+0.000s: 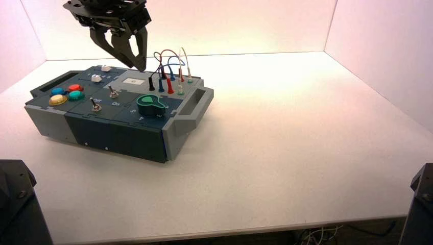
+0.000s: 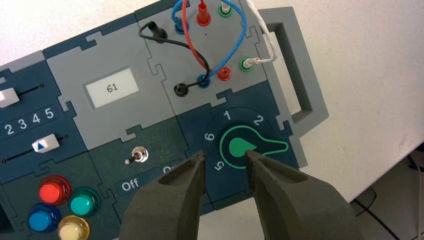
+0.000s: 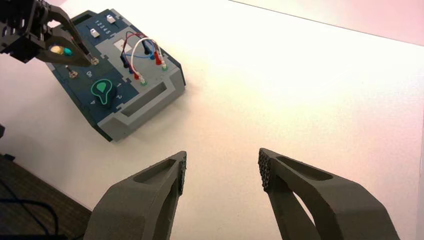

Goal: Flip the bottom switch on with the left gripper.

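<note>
The bottom switch (image 1: 95, 105) is a small silver toggle on the grey-blue box (image 1: 92, 130), close to the yellow button (image 1: 57, 99). In the left wrist view it is hidden behind a finger. My left gripper (image 1: 139, 65) hangs open just above the box's rear half, empty; in its own view the left gripper (image 2: 224, 153) frames the numbers beside the green knob (image 2: 240, 147). The other silver toggle (image 2: 139, 155) sits below the white label (image 2: 112, 88), its lever leaning toward "Off". My right gripper (image 3: 222, 167) stands open over bare table, far from the box.
Red, blue, black and white wires (image 1: 171, 61) arch up from plugs at the box's back right, close to the left fingers. Two white sliders (image 2: 46, 144) and coloured buttons (image 2: 55, 191) fill the box's left part. A grey handle (image 1: 196, 104) juts from its right end.
</note>
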You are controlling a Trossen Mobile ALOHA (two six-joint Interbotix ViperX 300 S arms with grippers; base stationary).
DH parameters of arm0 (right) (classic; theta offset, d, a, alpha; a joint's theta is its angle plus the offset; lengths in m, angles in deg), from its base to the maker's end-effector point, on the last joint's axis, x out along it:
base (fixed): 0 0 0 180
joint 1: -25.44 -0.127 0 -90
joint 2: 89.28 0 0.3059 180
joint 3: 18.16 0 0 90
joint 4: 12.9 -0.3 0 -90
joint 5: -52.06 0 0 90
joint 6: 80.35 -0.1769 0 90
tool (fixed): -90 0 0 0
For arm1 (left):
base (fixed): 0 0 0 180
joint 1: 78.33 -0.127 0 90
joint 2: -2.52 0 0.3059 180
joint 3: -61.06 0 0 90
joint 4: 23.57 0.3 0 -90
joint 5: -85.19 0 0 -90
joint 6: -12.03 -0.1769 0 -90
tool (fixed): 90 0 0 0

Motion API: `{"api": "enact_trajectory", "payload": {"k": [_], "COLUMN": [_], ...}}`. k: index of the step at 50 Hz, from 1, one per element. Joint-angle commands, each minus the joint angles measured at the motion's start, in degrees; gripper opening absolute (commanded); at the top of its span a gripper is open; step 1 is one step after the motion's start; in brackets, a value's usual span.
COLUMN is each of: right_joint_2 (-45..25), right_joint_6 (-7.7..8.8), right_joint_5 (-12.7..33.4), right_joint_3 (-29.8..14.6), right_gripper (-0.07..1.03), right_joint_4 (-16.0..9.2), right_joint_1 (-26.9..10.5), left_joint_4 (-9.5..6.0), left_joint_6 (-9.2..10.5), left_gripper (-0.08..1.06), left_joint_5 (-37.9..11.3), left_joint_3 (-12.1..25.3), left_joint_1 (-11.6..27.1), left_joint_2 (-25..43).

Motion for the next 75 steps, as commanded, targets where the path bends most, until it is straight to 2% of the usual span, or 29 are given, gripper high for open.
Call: {"api": "enact_trajectory", "payload": {"k": [1, 40, 46, 60, 70, 75], "right_joint_2": [-0.8, -0.9, -0.9, -0.9, -1.1, -1.1], "right_joint_6": [-0.35, -0.35, -0.35, -0.35, -0.35, -0.35], "right_joint_5": [-0.4, -0.4, -0.4, -0.4, -0.4, -0.4], "right_joint_3": [-0.8, -0.9, -0.8, -0.8, -0.9, -0.9], "right_gripper": [0.75, 0.75, 0.75, 0.75, 0.75, 0.75], "right_joint_4": [-0.2, -0.2, -0.2, -0.2, -0.2, -0.2], "right_joint_1": [0.2, 0.1, 0.1, 0.1, 0.1, 0.1], "left_joint_4": [0.09, 0.44, 0.44, 0.44, 0.44, 0.53], "left_joint_6": [-0.18, -0.26, -0.09, 1.32, 3.6, 4.04], "left_gripper": [0.44, 0.44, 0.44, 0.44, 0.44, 0.44], "left_joint_5": [0.2, 0.5, 0.2, -2.2, -5.3, -7.6], "left_joint_3": [1.3, 1.6, 1.4, 1.1, 1.1, 1.2], "left_joint_1": [0.3, 0.1, -1.1, -8.2, -9.3, -9.8], "left_joint_2": [-1.2, -2.6, -3.4, -5.8, -4.2, -2.8]}}
